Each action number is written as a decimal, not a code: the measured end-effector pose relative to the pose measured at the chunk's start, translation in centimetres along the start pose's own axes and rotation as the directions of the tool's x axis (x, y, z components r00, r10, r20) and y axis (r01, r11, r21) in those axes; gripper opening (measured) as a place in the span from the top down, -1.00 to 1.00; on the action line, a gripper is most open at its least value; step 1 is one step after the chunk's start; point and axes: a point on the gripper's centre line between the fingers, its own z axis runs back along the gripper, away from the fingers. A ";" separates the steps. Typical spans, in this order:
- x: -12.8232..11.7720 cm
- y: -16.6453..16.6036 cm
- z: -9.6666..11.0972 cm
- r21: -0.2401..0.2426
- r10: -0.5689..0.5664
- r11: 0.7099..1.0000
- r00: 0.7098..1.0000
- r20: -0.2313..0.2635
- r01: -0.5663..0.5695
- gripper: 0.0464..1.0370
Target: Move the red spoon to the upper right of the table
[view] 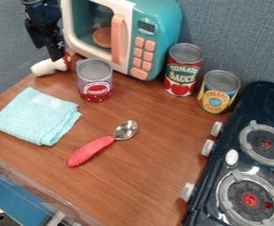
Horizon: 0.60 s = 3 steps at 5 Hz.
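The black gripper (55, 55) hangs at the upper left of the view, directly above or just beside a white-and-brown toy piece (47, 67); whether it is spread, pressed together or pinching something, I cannot tell. The red spoon (92, 150) lies on the wooden table (142, 181), below and to the right of the gripper and well apart from it, its metal bowl pointing up and right and its ridged handle down and left. No lettering can be made out on the spoon. Near the gripper, a little lower and to the right, stands a can with a pale purple label (95, 80), red toward its base, with light lettering on a dark red emblem. Well to the gripper's right, a red and white can (182, 69) bears large pale capitals on a dark green panel above pictured red fruit. Farther right and lower, a yellow can (218, 91) has a round blue and yellow label with curved lettering. Right of the gripper, behind the cans, the teal toy microwave (163, 26) carries digits on its dark display over pink buttons. The folded light blue cloth (36, 116) lies below the gripper; the dark toy stove (237, 172) sits far to its lower right.
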 end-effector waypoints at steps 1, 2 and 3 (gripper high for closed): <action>-0.5 -0.4 -1.2 -0.028 0.006 1.000 1.000 -0.021 -0.006 -0.93; -2.0 -1.8 -1.6 -0.080 0.032 0.996 0.999 -0.012 -0.033 -0.93; -3.1 -2.0 1.4 -0.030 0.058 0.998 0.998 0.022 -0.058 -0.93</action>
